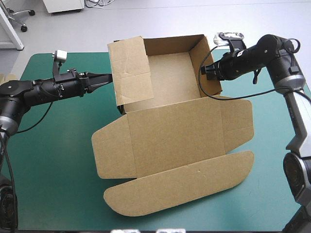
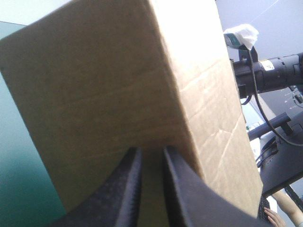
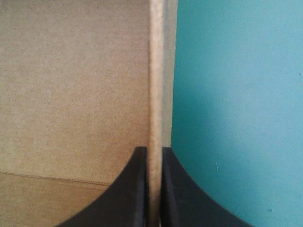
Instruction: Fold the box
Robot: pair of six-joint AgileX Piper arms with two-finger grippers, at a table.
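On the table the brown box stands as an open tray, lid flat, the fingers of the left gripper slightly open beside its left wall, its right wall pinched by the right gripper.

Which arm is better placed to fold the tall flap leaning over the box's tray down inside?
Probably left. The left gripper, with black fin-shaped fingers, is slightly open at the tall side flap of the brown cardboard box, which leans over the tray. The right gripper pinches the opposite wall, across the tray.
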